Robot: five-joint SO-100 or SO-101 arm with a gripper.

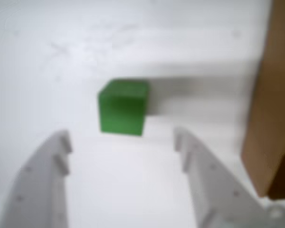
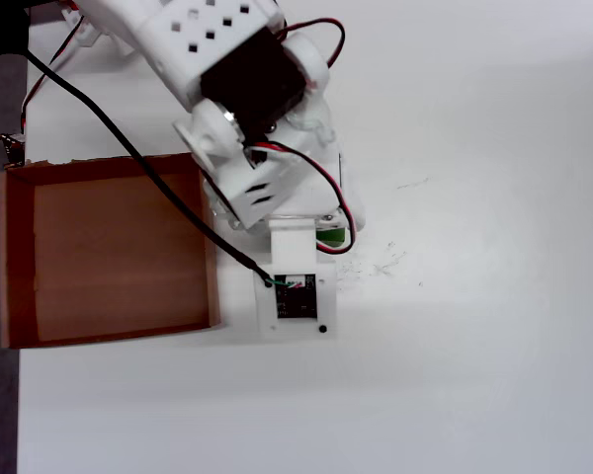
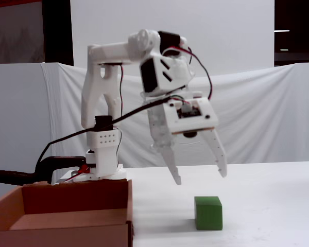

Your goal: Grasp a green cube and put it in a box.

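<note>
In the fixed view, the box (image 3: 67, 218) sits low at the left, down and well to the left of the gripper (image 3: 201, 177), its brown walls upright and its floor bare. Moving right, the white arm (image 3: 144, 56) reaches out over the table (image 3: 278, 206) and tips the gripper downward, its two fingers spread wide apart with nothing between them. Right below those fingertips, clear of both, the green cube (image 3: 208, 212) rests flat on the table, apart from the box. In the wrist view the left finger (image 1: 42, 180) comes up from the bottom edge, the cube (image 1: 123, 107) stands ahead of the gap between the fingers, touching neither, then the right finger (image 1: 209, 180), and past that the box's outer wall (image 1: 270, 95) runs along the right edge. From overhead, the box (image 2: 210, 247) lies to the left of the gripper, and only a sliver of the cube (image 2: 333, 238) peeks out from under the arm.
</note>
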